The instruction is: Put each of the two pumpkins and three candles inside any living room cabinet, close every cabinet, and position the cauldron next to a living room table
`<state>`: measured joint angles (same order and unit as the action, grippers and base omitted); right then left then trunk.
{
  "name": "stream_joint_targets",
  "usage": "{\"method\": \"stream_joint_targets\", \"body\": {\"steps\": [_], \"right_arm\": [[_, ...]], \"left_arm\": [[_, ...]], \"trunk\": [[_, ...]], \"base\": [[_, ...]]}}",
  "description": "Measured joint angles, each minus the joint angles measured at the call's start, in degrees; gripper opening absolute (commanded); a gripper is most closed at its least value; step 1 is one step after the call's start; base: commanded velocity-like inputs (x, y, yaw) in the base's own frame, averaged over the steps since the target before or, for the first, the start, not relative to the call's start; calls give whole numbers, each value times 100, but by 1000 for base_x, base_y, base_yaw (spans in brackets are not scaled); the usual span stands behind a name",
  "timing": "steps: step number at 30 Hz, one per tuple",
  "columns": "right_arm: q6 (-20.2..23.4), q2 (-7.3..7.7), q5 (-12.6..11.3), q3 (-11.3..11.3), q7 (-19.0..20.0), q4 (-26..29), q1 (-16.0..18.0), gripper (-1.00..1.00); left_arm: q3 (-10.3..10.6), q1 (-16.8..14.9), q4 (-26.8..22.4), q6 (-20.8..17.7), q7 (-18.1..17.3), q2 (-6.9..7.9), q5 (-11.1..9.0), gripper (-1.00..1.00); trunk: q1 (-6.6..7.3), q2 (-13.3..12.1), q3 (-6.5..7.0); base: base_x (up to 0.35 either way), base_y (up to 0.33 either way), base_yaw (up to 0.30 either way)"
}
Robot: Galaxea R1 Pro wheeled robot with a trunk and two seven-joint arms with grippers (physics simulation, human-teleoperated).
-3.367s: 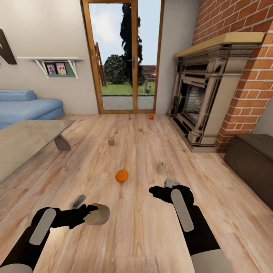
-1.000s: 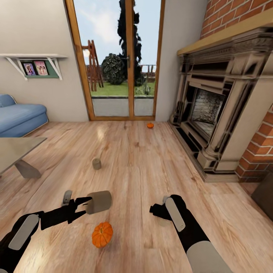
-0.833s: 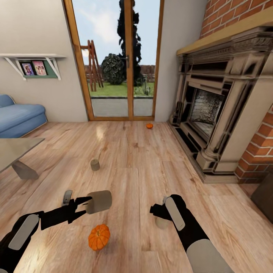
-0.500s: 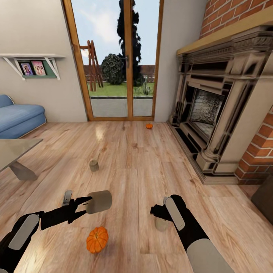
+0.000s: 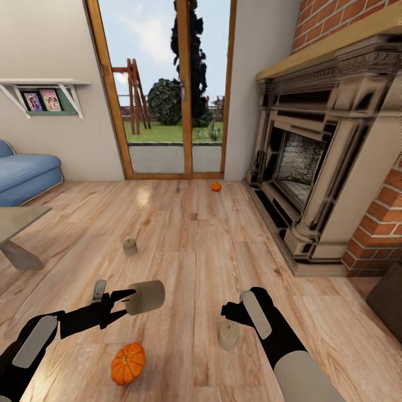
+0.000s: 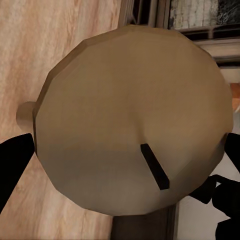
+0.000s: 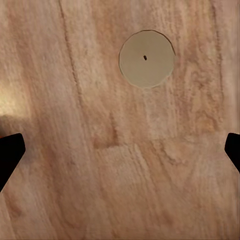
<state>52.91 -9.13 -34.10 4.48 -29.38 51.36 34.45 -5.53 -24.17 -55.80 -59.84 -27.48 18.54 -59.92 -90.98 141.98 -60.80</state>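
Room: wooden floor (image 5: 195, 234) ran toward a glass door (image 5: 167, 89), with a brick fireplace (image 5: 312, 162) along one side and a blue sofa (image 5: 25, 173) opposite.
Cut off: a glass-topped surface (image 5: 17, 220) and a dark unit corner (image 5: 391, 298) were clipped by the frame edges; that dark corner belonged to a low, dark chest or bench beside the fireplace.
Left end effector (image 5: 124, 300): pinching a held candle (image 5: 146, 296) lying sideways, fingertips on both sides of it.
Left wrist view: the held candle (image 6: 132, 120) showed its flat end and dark wick (most of what lay behind was hidden).
Right end effector (image 5: 231, 312): spread wide, hovering over a near candle (image 5: 228, 335) standing on the floor; fingertips sat at opposite edges of the right wrist view, with the near candle (image 7: 147, 59) seen from above between them, untouched.
Far candle (image 5: 130, 247): upright on the floor, well apart from both arms.
Near pumpkin (image 5: 128, 363): on the floor below the left arm.
Far pumpkin (image 5: 216, 187): small, by the door.
Change: half a second before, the near candle was mostly hidden behind the right end effector; the whole view had shifted since.
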Motion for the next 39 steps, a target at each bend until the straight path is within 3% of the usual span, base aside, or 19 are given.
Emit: {"method": "stream_joint_targets", "body": {"steps": [5, 14, 23, 28, 31, 35, 39], "right_arm": [[1, -6, 26, 0, 3, -115, 4, 100], [-388, -3, 14, 14, 21, -247, 9, 100], [-431, 8, -2, 9, 46, -249, 9, 100], [-437, 12, -7, 9, 47, -249, 9, 100], [-439, 9, -9, 9, 47, -249, 9, 100], [-439, 8, -8, 9, 51, -249, 9, 100], [-439, 7, -8, 9, 50, -249, 9, 100]], "left_arm": [[0, 0, 0, -3, -5, 0, -13, -100], [0, 0, 0, 1, -10, 13, -3, -100], [0, 0, -5, -8, -78, 39, -66, -100], [-1, 8, -3, -16, -926, 105, -65, -100], [1, 14, -2, -16, -1536, 355, -49, -100], [18, 17, -8, -15, -2070, 498, -20, -100], [228, 18, -11, -9, -2454, 545, 7, -100]], "trunk": [[-21, 39, -18], [-87, 135, -208], [-110, 147, -407], [-123, 154, -518], [-131, 158, -584], [-141, 163, -673], [-151, 168, -762]], "base": [[0, -6, 0], [0, 0, 0], [0, 0, 0], [0, 0, 0], [0, 0, 0], [0, 0, 0], [0, 0, 0]]}}
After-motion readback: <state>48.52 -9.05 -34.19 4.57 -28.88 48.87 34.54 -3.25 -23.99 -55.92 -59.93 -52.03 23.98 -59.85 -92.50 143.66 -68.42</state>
